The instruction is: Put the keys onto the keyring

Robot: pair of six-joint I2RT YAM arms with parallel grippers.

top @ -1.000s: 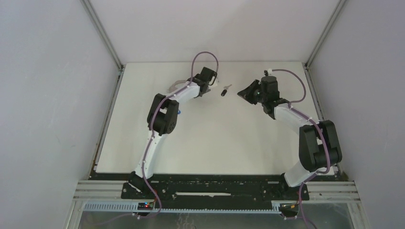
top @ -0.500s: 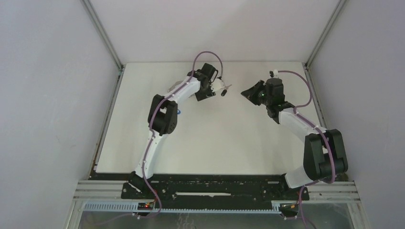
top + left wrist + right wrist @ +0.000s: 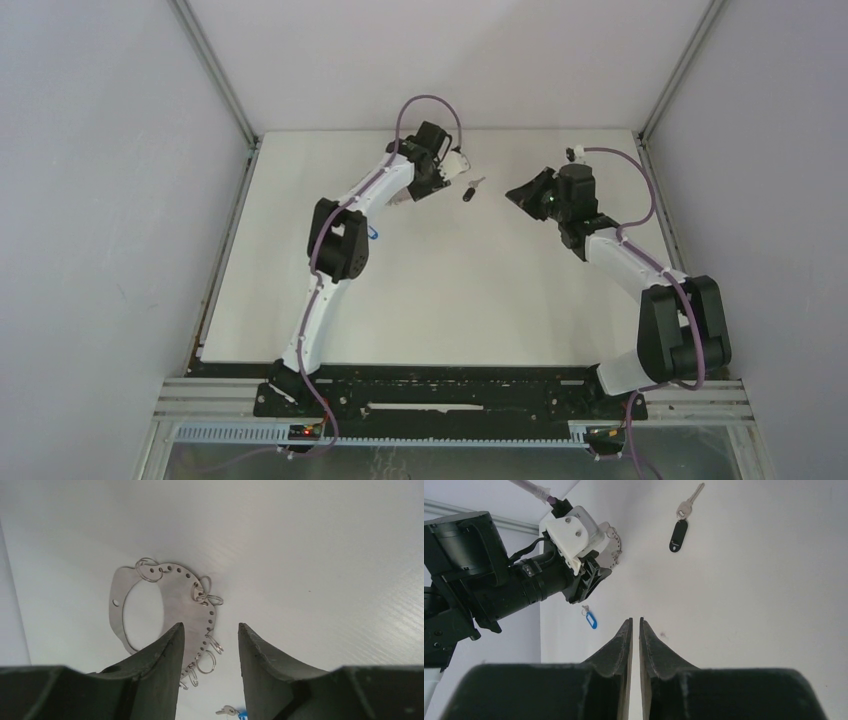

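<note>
Beneath the left gripper (image 3: 210, 645), jaws parted and empty, the flat grey metal keyring (image 3: 180, 597) with small wire rings lies on the white table (image 3: 325, 555), one finger covering its lower edge. The right wrist view shows the black-headed silver key (image 3: 679, 535) and blue-headed key (image 3: 591, 619) well apart; the right gripper (image 3: 635, 630) is nearly closed, empty.

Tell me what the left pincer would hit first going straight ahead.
Probably the keyring: its ringed edge lies right ahead of the left pincer, in line with its open jaws, though depth is unclear.

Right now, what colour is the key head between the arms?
Black; the key shows best in the right wrist view.
</note>
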